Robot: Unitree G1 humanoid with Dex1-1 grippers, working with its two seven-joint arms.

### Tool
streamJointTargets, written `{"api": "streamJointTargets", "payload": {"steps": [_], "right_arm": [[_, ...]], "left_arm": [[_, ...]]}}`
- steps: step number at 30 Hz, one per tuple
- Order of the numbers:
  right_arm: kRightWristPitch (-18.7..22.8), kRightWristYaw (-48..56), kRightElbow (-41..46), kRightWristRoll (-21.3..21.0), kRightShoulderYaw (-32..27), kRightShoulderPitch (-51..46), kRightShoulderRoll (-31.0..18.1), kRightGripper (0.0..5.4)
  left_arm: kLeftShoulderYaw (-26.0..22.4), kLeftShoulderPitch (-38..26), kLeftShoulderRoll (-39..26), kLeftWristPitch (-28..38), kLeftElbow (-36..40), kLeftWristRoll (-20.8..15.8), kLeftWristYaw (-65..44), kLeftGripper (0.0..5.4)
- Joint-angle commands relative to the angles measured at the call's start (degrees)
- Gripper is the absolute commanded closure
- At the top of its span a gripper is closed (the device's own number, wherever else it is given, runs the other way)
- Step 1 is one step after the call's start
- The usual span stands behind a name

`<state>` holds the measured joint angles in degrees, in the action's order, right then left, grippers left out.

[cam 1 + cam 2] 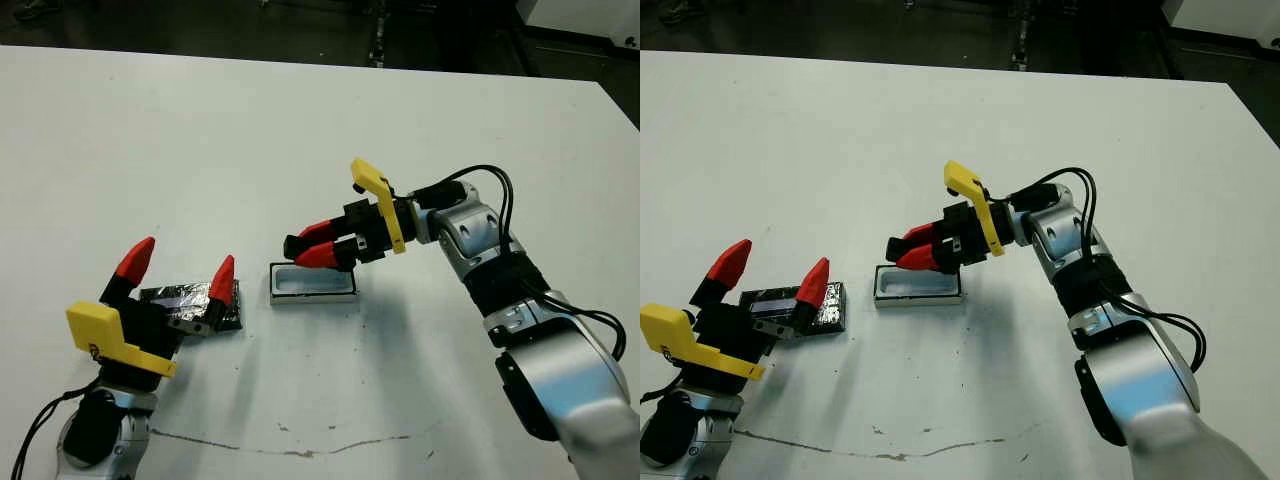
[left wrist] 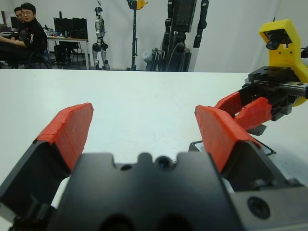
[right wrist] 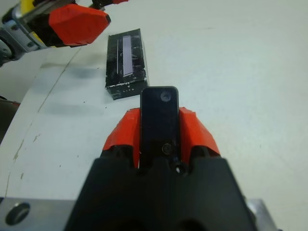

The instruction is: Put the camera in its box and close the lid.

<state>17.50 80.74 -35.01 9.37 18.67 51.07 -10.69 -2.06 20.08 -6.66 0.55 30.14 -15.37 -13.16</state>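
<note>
At the near edge of the white table [image 1: 300,120], around seven o'clock, the robot's left gripper [image 1: 180,268] holds its two red-tipped fingers spread wide apart with nothing between them. Just beyond those fingers lies the lid [image 1: 195,303], a flat black rectangular slab with a shiny, crinkled silvery top, resting flat on the tabletop; the inner red fingertip stands over its end nearest the centre.

Near the middle of the table sits the box [image 1: 313,284], a small shallow rectangular tray with a white inside, thick white rim and black outer edge, lying open just beside the lid, toward three o'clock from it.

Above the box's far rim hangs the right gripper [image 1: 308,247], reaching in from three o'clock on a silver-and-black arm with a yellow camera mount. Its red fingers are closed tight on the camera [image 3: 159,124], a small slim black rounded bar with a glossy face, which juts out past the fingertips in the right wrist view. The camera is not yet in the box.
</note>
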Motion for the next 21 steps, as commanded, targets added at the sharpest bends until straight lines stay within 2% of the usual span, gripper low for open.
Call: {"api": "streamJointTargets", "payload": {"steps": [1,21], "right_arm": [[0.27,0.23,0.53,-0.01,0.14,0.16,0.29,3.74],[0.5,-2.88,5.77,-2.85,3.96,-2.78,0.14,3.74]], "left_arm": [[0.08,0.42,0.04,-0.02,-0.33,0.24,0.18,0.0],[0.02,0.97,-0.06,0.13,-0.21,0.06,0.03,0.0]]}}
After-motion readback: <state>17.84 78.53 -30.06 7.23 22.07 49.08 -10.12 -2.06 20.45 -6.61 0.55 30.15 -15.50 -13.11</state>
